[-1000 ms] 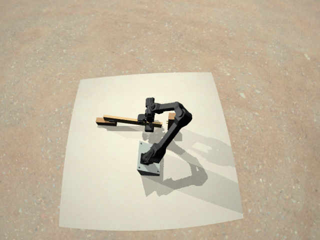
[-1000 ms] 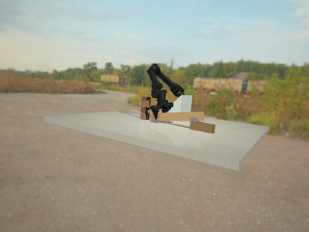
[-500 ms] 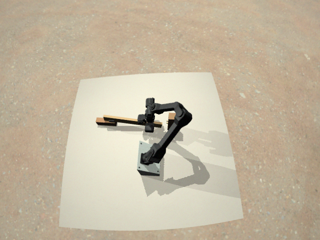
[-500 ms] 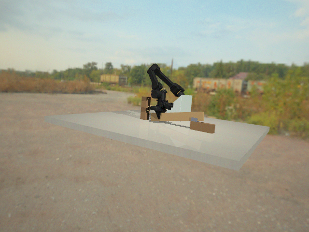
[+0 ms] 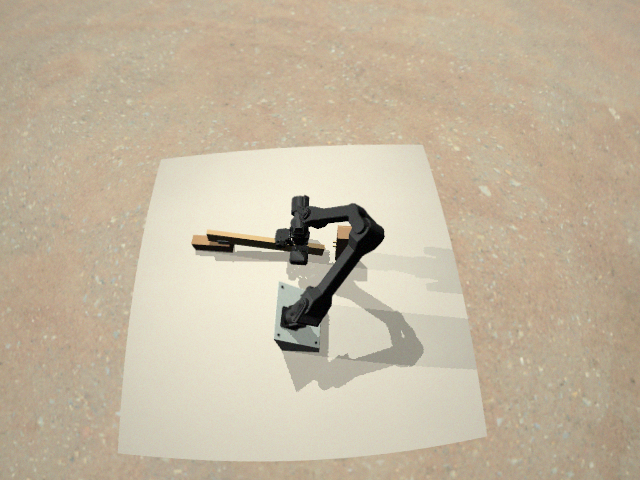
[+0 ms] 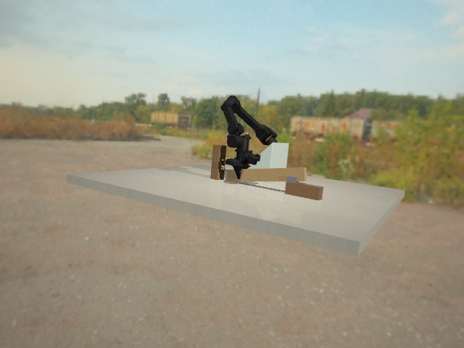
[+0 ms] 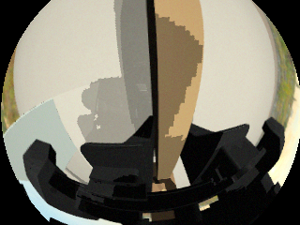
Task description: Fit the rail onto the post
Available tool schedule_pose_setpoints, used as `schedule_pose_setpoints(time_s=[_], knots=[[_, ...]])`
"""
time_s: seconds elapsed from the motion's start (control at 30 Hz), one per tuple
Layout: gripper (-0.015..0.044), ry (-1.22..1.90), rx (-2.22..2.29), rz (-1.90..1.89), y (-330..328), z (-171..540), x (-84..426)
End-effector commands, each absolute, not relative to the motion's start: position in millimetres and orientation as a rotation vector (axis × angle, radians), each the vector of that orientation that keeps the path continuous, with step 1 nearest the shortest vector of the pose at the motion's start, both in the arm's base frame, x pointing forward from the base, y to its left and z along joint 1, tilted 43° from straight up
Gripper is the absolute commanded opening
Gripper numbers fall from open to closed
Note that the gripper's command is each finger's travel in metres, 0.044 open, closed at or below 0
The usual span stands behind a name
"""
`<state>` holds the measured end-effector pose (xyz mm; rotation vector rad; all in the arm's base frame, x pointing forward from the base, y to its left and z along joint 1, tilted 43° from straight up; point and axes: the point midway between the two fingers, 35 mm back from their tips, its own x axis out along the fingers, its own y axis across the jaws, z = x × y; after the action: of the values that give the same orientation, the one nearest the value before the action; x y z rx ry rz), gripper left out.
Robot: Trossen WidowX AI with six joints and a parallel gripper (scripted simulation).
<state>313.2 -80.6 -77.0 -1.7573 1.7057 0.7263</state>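
Observation:
The long tan rail (image 5: pixel 248 239) (image 6: pixel 273 175) (image 7: pixel 180 56) slopes down from the footboard block (image 5: pixel 204 245) (image 6: pixel 304 190) to its near end, low at the table. Its far end lies at the small grey bracket (image 6: pixel 291 179); the exact seating is too small to tell. My gripper (image 5: pixel 298 245) (image 6: pixel 238 175) (image 7: pixel 160 118) points down and is shut on the rail close to its near end, one finger on each side. The upright brown post (image 5: pixel 343 231) (image 6: pixel 216 162) stands beyond that end, its pegs (image 5: pixel 334 244) facing the rail. A small gap separates rail end and pegs. The holes are hidden.
The pale arm base (image 5: pixel 297 338) (image 6: pixel 279 157) (image 7: pixel 35 128) stands to one side of the rail on the white table (image 5: pixel 206 387) (image 6: pixel 168 196). In the top view, the bent arm passes over and partly hides the post.

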Motion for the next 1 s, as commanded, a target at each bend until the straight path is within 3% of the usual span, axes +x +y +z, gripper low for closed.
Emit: schedule_pose_setpoints(time_s=[0.0,0.97], knots=[[0.0,1.707,-1.761,0.725,-81.2,-76.9,313.3],[0.0,1.707,-1.761,0.725,-71.0,-67.1,313.8]])
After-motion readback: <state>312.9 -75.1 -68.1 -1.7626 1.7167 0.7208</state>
